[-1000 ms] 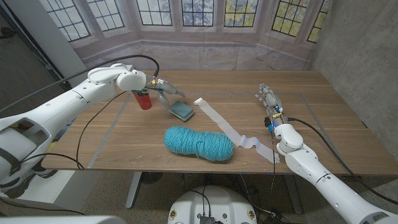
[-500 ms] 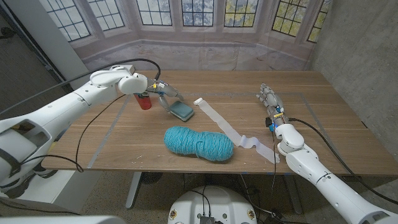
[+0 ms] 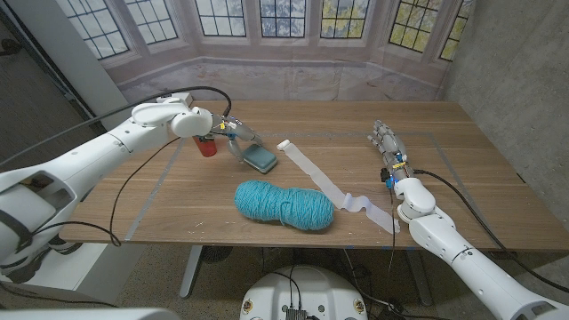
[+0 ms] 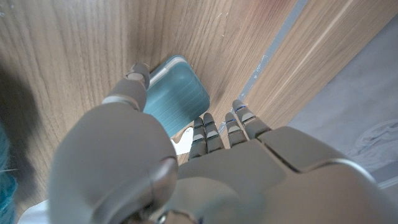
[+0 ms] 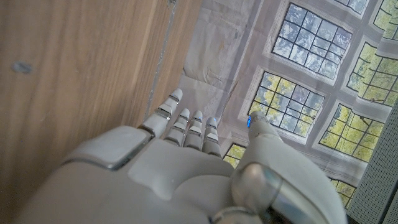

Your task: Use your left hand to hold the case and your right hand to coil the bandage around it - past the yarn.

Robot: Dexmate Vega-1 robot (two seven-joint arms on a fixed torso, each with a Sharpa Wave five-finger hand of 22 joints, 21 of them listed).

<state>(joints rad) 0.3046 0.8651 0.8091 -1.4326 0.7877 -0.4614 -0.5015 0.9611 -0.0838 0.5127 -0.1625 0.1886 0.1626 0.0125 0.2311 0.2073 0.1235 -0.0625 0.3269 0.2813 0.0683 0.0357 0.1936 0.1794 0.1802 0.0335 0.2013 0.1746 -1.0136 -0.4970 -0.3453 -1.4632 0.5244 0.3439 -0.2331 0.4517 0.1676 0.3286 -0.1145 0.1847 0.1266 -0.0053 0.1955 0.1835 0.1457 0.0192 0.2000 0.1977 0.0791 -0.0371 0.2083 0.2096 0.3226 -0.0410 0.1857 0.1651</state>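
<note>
Wooden table (image 3: 462,187): yarn (image 3: 284,204) in front of case (image 3: 261,159), bandage (image 3: 329,184).

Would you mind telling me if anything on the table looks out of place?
Only the bandage: it lies unrolled in a loose, wavy strip from beside the case past the yarn toward the table's front edge.
</note>
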